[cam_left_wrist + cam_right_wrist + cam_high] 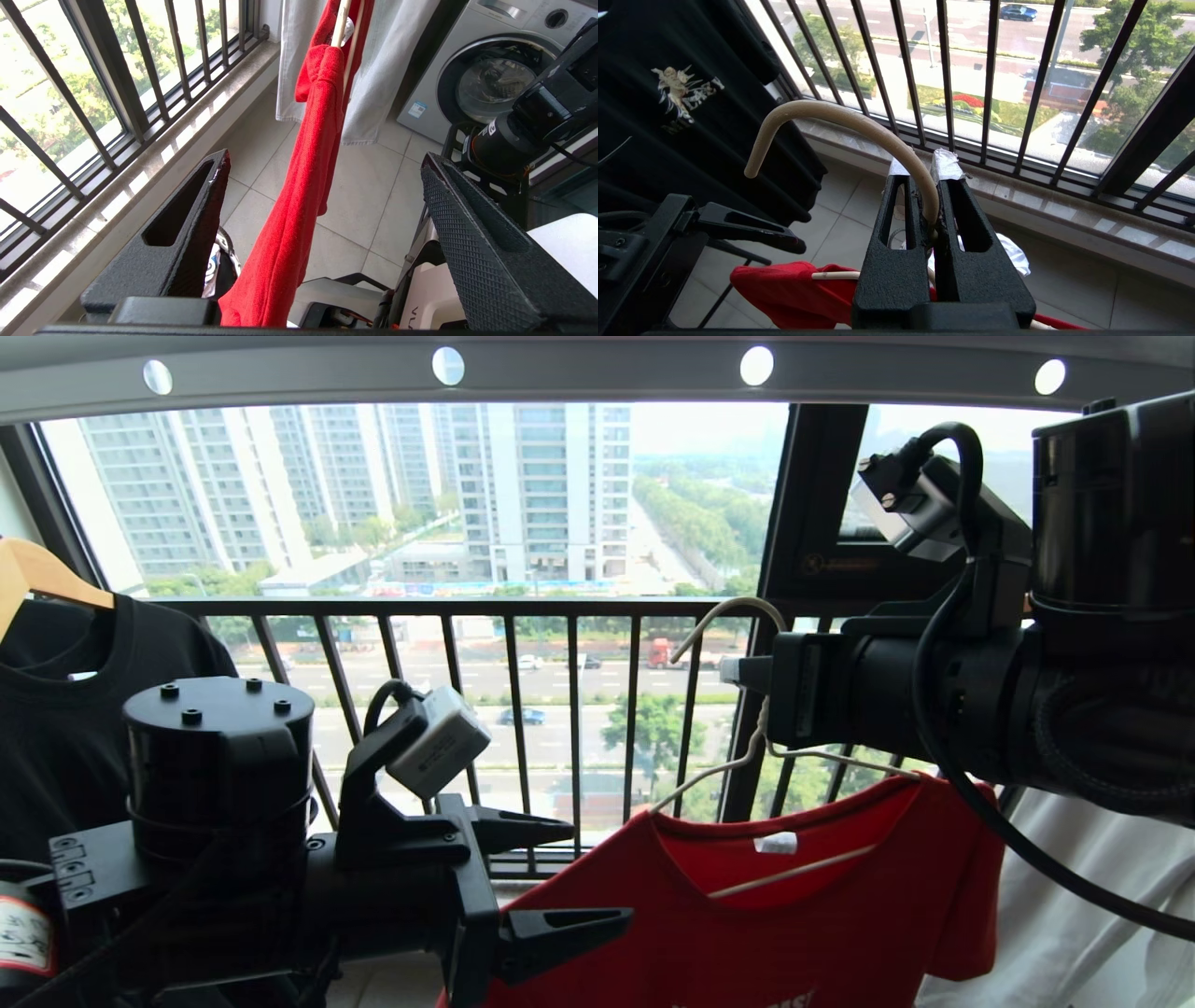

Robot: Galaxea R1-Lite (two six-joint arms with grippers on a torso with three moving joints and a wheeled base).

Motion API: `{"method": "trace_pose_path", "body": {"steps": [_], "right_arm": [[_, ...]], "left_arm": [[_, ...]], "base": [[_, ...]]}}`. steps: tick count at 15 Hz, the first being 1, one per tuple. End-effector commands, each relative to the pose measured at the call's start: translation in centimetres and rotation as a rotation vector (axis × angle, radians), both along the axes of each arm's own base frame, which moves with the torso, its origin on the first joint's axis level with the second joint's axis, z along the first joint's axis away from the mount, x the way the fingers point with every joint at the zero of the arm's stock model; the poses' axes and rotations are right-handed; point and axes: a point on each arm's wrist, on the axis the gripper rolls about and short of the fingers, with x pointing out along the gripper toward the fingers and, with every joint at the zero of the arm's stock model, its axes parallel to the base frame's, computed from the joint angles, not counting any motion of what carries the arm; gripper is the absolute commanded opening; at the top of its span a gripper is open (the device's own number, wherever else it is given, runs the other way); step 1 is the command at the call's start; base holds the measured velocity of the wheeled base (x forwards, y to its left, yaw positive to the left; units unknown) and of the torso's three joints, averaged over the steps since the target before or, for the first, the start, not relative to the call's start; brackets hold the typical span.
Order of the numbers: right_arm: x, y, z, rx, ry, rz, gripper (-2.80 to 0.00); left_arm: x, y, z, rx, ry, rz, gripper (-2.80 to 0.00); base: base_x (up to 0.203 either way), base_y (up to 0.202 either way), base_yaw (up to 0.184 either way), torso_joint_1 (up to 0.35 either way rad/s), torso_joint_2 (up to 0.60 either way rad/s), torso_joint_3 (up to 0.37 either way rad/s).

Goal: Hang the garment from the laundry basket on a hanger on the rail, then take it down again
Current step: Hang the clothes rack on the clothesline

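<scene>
The wire hanger (747, 747) is pinched at its neck by the right gripper (747, 674), so the red T-shirt (794, 915) is carried below the rail (597, 378). The left gripper (551, 877) is spread wide beside the shirt, with nothing held.

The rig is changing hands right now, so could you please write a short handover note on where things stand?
Right gripper: shut on the hanger, clamped at the base of its hook, holding it up below the rail; the hook is not on the rail.
Left gripper: open, holding nothing, beside the garment.
The garment is draped on the hanger, both shoulders seated, fabric hanging down between the left gripper's fingers.
The laundry basket is not clearly in view.
From this moment alone I cannot tell whether the hanger is going up or has just come down; check that before moving.
</scene>
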Motion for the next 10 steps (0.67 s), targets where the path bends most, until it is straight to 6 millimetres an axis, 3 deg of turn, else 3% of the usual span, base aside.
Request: {"method": "trace_pose_path", "body": {"steps": [1, 9, 10], "right_arm": [[-0.5, 0.2, 0.2, 0.012, -0.001, 0.016, -2.8], [-1.5, 1.0, 0.1, 0.035, 0.015, 0.056, -2.8], [-1.5, 1.1, 0.1, 0.034, 0.016, 0.059, -2.8]], "left_arm": [[1.1, -0.9, -2.1, 0.03, 0.038, -0.004, 0.0], [1.3, -1.3, -2.5, 0.029, 0.042, -0.011, 0.0], [1.2, -1.2, -2.6, 0.03, 0.041, -0.011, -2.8]], "base": [[0.0, 0.0, 0.0, 0.0, 0.0, 0.0], [0.0, 0.0, 0.0, 0.0, 0.0, 0.0], [0.0, 0.0, 0.0, 0.0, 0.0, 0.0]]}}
